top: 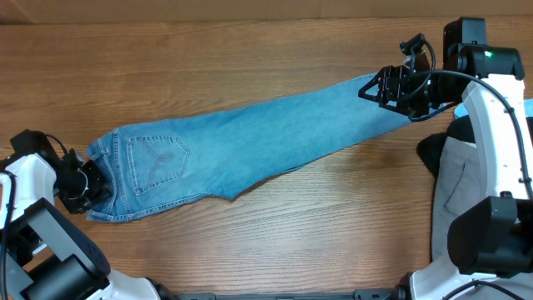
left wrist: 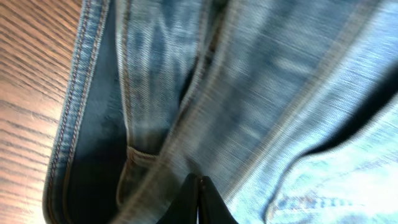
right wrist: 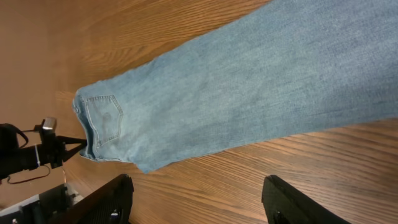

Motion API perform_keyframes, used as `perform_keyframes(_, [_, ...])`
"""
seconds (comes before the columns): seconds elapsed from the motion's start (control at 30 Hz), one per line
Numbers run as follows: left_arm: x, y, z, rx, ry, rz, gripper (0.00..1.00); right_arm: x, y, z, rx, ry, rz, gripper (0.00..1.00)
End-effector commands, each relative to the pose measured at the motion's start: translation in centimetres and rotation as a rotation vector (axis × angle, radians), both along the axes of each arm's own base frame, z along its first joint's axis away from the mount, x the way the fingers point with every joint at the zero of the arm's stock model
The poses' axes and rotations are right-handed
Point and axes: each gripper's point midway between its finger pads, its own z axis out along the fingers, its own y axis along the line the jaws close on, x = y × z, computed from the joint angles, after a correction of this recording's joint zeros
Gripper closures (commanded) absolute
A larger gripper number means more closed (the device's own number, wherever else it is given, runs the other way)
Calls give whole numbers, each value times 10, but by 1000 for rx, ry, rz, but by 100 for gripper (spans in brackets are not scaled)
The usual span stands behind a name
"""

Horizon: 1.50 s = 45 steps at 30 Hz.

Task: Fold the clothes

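Light-blue denim jeans [top: 250, 137] lie stretched flat across the wooden table, waist at the left and legs running up to the right, one stitched back pocket [top: 156, 160] facing up. My left gripper [top: 92, 182] is at the waist end. In the left wrist view its fingers [left wrist: 199, 200] are shut on the denim [left wrist: 280, 74] near the waistband seams. My right gripper [top: 390, 87] hovers at the ankle end. In the right wrist view it is open [right wrist: 198, 200], with only bare wood between its fingers and the jeans [right wrist: 261, 81] beyond them.
Grey trousers [top: 454, 179], a black garment [top: 429, 154] and a bit of pale-blue top [top: 527, 108] are piled at the right edge under the right arm. The left arm [right wrist: 34, 155] shows in the right wrist view beside the waistband.
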Motion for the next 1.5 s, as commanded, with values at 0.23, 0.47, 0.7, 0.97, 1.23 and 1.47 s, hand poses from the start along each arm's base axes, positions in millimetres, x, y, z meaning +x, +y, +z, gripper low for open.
perform_keyframes(0.23, [16,-3,70,74,-221,-55,94,-9,1,-35,-161,116,-80,51])
perform_keyframes(0.47, [-10,13,65,172,-89,51,63,-22,30,-102,-168,215,-137,67])
perform_keyframes(0.7, [-17,19,49,187,-18,97,46,-29,29,-163,-184,215,-227,81])
perform_keyframes(0.97, [-24,29,43,170,0,160,34,-25,21,-191,-215,136,-254,82])
perform_keyframes(1.23, [-23,37,35,157,-2,183,27,-27,13,-222,-273,181,-267,86])
perform_keyframes(1.47, [-22,36,28,141,11,181,27,-21,16,-220,-252,161,-260,87])
